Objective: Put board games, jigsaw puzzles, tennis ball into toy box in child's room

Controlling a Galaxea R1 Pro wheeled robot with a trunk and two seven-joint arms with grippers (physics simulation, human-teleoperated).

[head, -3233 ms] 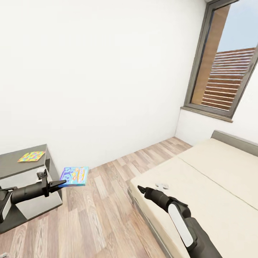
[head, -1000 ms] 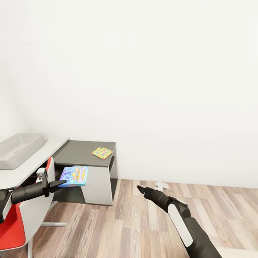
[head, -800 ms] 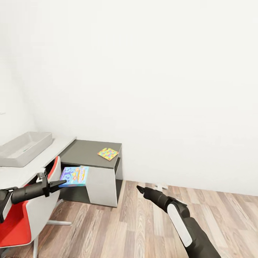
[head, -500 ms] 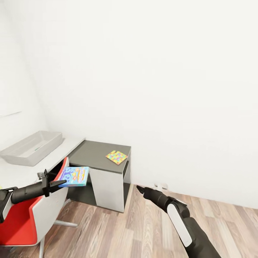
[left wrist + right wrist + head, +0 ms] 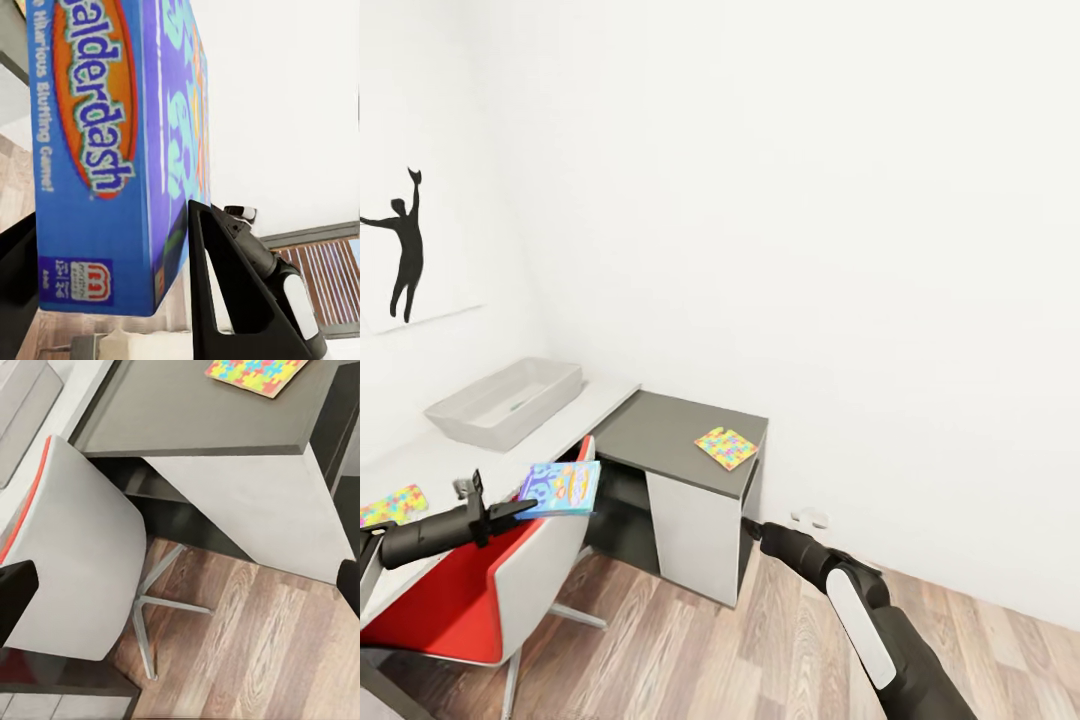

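Nearest, left gripper (image 5: 525,507) clamped on the edge of a thin blue board game (image 5: 560,487), held flat above a red-seated chair (image 5: 480,590). Right gripper (image 5: 752,527) low over plank floor (image 5: 700,650), fingers spread and empty. Farther, one jigsaw puzzle (image 5: 726,447) flat on the dark grey unit (image 5: 660,435); another (image 5: 392,503) on the white table (image 5: 450,460). Beyond, grey sloped toy box (image 5: 508,402), something small and green inside, too small to tell.

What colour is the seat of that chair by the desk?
Red inside a pale grey shell, best seen in the head view.
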